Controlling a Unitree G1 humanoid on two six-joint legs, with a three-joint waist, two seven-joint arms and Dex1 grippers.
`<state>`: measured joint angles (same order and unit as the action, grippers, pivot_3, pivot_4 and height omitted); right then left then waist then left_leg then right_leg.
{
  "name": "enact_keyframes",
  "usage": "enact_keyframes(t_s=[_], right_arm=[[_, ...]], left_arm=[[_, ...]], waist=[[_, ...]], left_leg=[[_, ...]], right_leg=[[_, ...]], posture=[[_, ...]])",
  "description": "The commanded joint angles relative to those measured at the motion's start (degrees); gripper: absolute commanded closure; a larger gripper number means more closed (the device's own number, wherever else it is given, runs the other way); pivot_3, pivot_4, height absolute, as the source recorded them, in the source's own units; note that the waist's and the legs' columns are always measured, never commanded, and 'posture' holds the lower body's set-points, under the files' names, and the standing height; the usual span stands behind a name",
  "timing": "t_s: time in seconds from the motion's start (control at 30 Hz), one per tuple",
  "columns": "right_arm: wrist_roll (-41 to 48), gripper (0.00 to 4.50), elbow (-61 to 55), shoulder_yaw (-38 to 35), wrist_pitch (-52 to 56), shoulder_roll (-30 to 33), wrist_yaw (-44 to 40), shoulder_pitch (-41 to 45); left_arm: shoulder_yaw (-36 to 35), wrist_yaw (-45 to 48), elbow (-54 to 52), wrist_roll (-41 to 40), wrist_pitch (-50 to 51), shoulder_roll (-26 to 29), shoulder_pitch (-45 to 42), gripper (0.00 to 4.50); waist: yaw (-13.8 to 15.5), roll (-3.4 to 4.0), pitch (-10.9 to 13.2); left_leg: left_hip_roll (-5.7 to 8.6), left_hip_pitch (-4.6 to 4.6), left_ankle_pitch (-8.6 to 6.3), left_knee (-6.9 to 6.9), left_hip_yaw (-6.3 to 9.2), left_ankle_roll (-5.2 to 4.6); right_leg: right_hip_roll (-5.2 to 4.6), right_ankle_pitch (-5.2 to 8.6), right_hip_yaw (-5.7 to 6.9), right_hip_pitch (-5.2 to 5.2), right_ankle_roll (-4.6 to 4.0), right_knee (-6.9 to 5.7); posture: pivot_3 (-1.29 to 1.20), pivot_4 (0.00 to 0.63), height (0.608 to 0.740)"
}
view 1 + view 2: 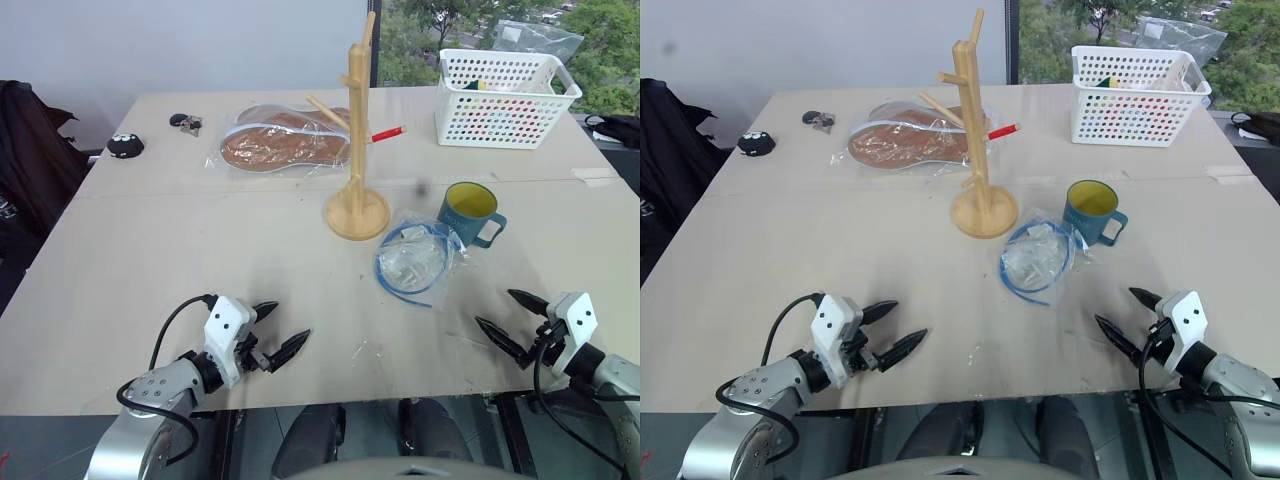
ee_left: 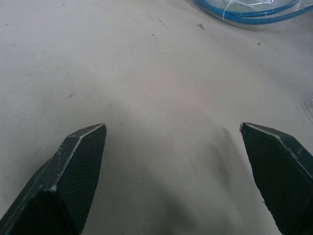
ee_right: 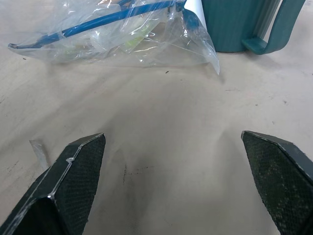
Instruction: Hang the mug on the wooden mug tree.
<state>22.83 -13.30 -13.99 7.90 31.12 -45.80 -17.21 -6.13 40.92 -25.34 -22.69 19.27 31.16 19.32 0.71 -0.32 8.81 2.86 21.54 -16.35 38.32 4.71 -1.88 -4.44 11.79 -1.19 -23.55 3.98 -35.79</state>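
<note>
Both tools, left tool (image 1: 275, 332) and right tool (image 1: 512, 318), hover wide apart and empty over the near edge of the desk (image 1: 150, 240).

Largest on the desk is the wooden mug tree (image 1: 356, 150), a tall pale post on a round disc base with thin angled pegs, standing upright near the middle. Behind it to the right sits a white perforated basket (image 1: 503, 98). A clear plastic bag (image 1: 412, 258) with blue trim lies just beside the tree's base. The mug (image 1: 469, 213), teal-blue and ribbed with a yellow interior and loop handle, stands upright touching the bag.
</note>
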Motion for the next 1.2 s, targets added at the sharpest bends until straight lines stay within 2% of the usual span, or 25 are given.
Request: enact_keyframes(t_s=[0.03,0.83,1.0,1.2], right_arm=[[0.79,0.01,-0.69,-1.65,-1.11,0.68,-0.24,0.47],[3.08,0.01,-2.59,-1.6,1.83,0.67,0.05,0.54],[21.03,0.01,-9.54,-3.44,18.91,0.08,3.19,0.75],[30.97,0.01,-9.9,-3.38,29.32,-3.53,13.61,7.95]], left_arm=[[0.13,-1.0,-1.05,0.64,-1.49,-0.58,-0.47,0.0],[0.64,-1.49,-0.5,1.5,-2.06,-1.6,-1.92,0.0],[0.34,-1.07,-0.26,1.88,-2.6,-1.1,-3.92,0.0],[-0.86,1.14,-1.58,-0.47,-4.23,-1.1,-6.96,0.0]], waist=[[0.0,0.0,0.0],[0.01,-0.01,0.01],[0.04,-0.01,0.01],[-0.17,-0.07,0.04]], left_leg=[[0.0,0.0,0.0,0.0,0.0,0.0],[0.0,0.01,0.0,0.0,0.0,0.0],[0.0,0.03,0.0,0.0,0.03,0.0],[0.01,0.04,0.0,0.0,0.03,-0.01]], right_leg=[[0.0,0.0,0.0,0.0,0.0,0.0],[0.0,0.0,0.0,0.0,0.0,0.0],[-0.01,0.0,0.01,-0.01,0.0,0.0],[-0.01,0.0,0.01,-0.02,0.0,0.01]], posture=[[0.0,0.15,0.74],[0.0,0.15,0.74],[0.0,0.15,0.74],[0.0,0.15,0.74]])
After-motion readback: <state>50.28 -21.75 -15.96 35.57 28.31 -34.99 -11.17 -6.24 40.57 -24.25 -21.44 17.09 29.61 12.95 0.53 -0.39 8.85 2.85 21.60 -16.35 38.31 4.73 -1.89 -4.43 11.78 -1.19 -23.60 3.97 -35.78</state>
